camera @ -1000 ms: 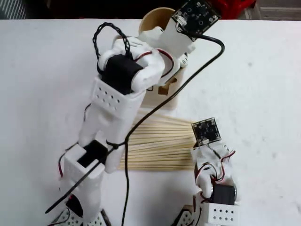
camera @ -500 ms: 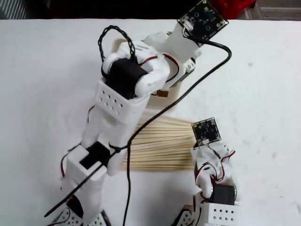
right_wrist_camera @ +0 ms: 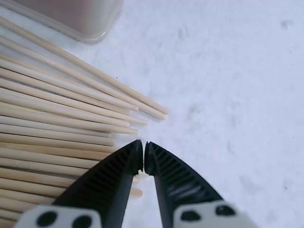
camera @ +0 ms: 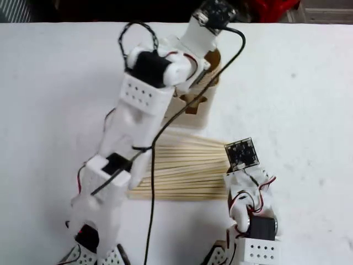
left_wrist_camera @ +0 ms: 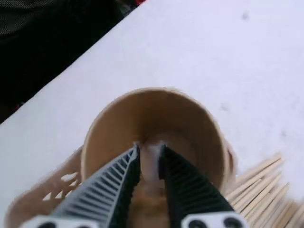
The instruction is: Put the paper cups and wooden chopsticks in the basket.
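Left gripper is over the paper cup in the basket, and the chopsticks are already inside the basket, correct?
No. The left gripper is over the paper cup in the basket, but the chopsticks are not inside: the high view shows them lying on the table beside it.

Lighting: bright, diffuse, from above; the white table is close to glare, and the room beyond its far edge is dark. Shadows: soft, faint, short; the paper cup is dim inside.
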`<state>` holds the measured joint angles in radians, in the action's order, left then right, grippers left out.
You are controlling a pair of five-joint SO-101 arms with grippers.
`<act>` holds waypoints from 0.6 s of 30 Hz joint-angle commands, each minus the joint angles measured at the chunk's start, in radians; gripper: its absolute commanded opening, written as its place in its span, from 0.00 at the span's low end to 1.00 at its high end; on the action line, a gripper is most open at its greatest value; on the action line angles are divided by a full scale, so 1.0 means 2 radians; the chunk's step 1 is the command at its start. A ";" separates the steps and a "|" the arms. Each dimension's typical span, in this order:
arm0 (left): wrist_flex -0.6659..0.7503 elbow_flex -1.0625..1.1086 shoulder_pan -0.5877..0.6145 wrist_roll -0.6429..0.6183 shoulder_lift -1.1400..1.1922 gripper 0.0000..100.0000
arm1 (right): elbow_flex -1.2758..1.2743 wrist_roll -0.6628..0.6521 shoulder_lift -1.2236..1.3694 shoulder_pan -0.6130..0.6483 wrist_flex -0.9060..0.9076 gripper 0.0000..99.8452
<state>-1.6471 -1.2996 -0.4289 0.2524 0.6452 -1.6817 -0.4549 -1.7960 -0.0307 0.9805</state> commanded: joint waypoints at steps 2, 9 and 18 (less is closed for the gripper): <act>0.012 -0.005 0.003 -0.005 0.033 0.10 | -0.004 -0.003 -0.003 -0.003 0.003 0.02; 0.010 -0.048 0.006 -0.002 0.037 0.10 | -0.004 -0.003 -0.003 -0.003 0.003 0.02; -0.043 -0.172 0.045 -0.002 0.003 0.10 | -0.004 -0.003 -0.003 -0.003 0.003 0.02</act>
<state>-1.6901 -1.6095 -0.4104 0.2555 0.7327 -1.6817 -0.4549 -1.7960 -0.0292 0.9805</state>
